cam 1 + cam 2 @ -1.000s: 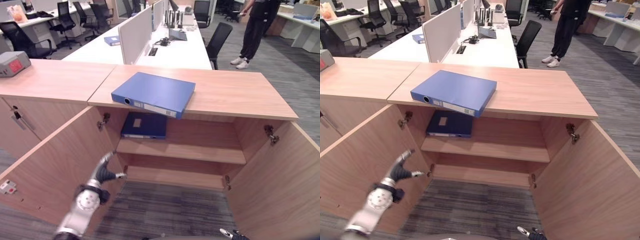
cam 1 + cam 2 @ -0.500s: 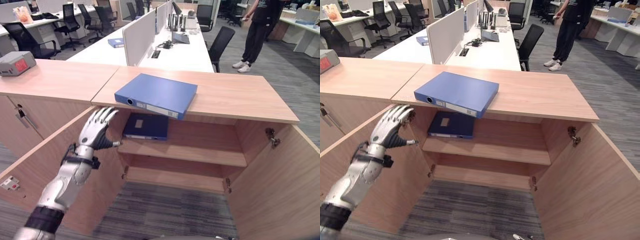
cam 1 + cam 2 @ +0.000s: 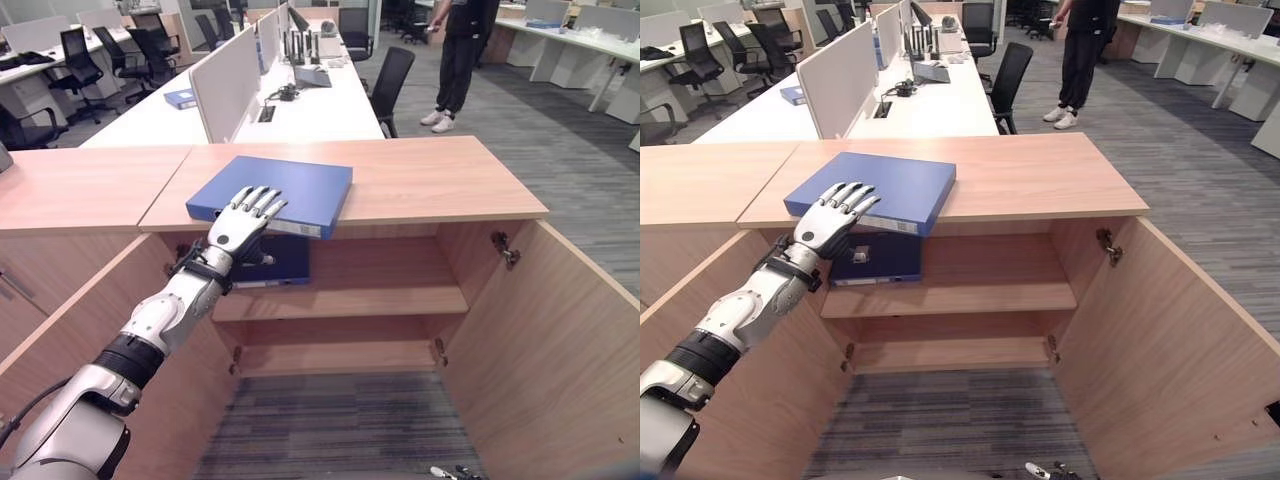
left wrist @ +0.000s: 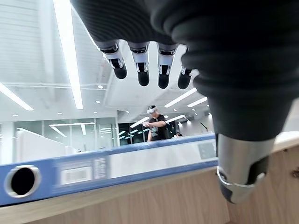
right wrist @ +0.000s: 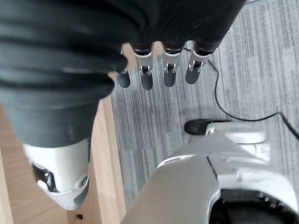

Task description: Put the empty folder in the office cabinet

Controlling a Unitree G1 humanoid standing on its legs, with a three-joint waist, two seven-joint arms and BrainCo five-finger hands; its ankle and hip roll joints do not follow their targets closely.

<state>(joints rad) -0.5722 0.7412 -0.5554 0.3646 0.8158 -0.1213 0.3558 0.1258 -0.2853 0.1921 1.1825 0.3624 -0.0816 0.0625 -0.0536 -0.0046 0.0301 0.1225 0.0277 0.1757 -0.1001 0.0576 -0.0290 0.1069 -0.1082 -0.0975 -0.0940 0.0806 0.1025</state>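
A blue folder [image 3: 295,182] lies flat on top of the wooden cabinet [image 3: 440,180], its labelled spine [image 4: 107,168] facing me and slightly over the front edge. My left hand [image 3: 238,222] is raised in front of that spine, open, with straight spread fingers [image 4: 140,65] reaching over the folder's near edge. I cannot tell whether they touch it. A darker blue folder [image 3: 285,262] lies on the cabinet's upper shelf [image 3: 380,300], just below. My right hand [image 5: 169,65] hangs low above the carpet, open and holding nothing.
Both cabinet doors stand wide open, the left door [image 3: 60,340] beside my left arm and the right door [image 3: 560,340] opposite. A lower shelf [image 3: 340,355] is bare. Behind are white desks [image 3: 300,100], a black chair [image 3: 385,80] and a standing person [image 3: 455,60].
My left hand has risen from low beside the left door up to the near edge of the folder on the cabinet top. The camera has shifted too.
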